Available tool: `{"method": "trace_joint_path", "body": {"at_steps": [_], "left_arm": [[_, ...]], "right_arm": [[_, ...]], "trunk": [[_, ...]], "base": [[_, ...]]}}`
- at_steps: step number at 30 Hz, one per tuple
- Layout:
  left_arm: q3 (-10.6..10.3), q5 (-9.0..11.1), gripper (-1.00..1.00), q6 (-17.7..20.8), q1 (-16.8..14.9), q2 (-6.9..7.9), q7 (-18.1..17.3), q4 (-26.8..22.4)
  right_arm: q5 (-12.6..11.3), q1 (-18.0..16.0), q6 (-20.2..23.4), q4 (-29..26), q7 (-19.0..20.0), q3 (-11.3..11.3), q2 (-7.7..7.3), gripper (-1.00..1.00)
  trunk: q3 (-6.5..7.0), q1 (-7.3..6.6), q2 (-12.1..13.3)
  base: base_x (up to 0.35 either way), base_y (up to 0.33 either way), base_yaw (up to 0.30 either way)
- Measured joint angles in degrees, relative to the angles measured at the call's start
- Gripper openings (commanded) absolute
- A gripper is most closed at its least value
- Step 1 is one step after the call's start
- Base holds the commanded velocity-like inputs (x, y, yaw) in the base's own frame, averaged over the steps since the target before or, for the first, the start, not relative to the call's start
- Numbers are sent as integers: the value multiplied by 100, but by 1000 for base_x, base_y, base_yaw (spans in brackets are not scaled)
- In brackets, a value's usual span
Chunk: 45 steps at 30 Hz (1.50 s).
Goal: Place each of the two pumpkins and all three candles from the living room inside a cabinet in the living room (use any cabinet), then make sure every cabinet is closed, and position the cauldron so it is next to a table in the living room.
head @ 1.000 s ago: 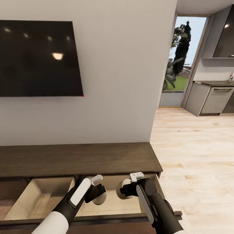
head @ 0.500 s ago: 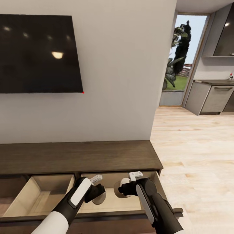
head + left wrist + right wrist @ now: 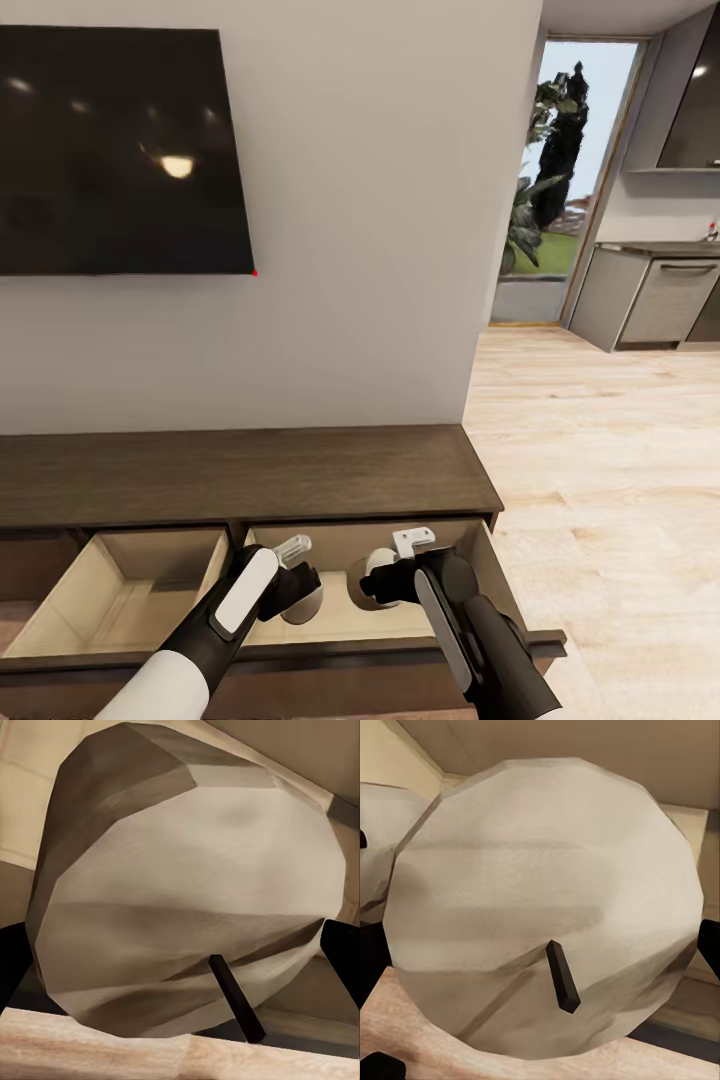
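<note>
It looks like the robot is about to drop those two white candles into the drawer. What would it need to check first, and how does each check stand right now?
1. Right drawer of the cabinet pulled open: ok.
2. Left gripper holds a candle, seen close up in the left wrist view: ok.
3. Right gripper holds a candle: ok.
4. Both candles are above the drawer's pale inside, not over its front edge: ok in the head view.
5. Room on the drawer floor beneath them: ok, the floor seen around them is empty.
6. Left drawer closed: not ok, it stands open.
</note>
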Motion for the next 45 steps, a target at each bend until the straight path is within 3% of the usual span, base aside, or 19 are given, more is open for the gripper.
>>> {"method": "trace_joint_path", "body": {"at_steps": [4,12,16,41,45], "left_arm": [[1,-2,-100,0,0,0,0,-4],[1,0,-100,-4,0,2,1,-5],[1,-1,-100,2,0,4,6,-6],[-4,1,-100,-3,0,-4,44,-14],[-1,3,-100,-5,-1,-7,56,-13]], "right_arm": [[2,0,0,0,0,4,6,-100],[-2,-1,2,-145,4,12,2,-100],[-4,0,2,-178,7,29,0,-100],[-18,0,9,-185,0,48,-9,-100],[-270,0,23,-189,-8,48,-10,-100]], "trunk": [[-72,88,-160],[-72,88,-162],[-144,176,-321],[-171,176,-323],[-171,176,-323]], "base": [[0,0,0],[0,0,0],[0,0,0],[11,-7,0],[15,-14,-94]]}}
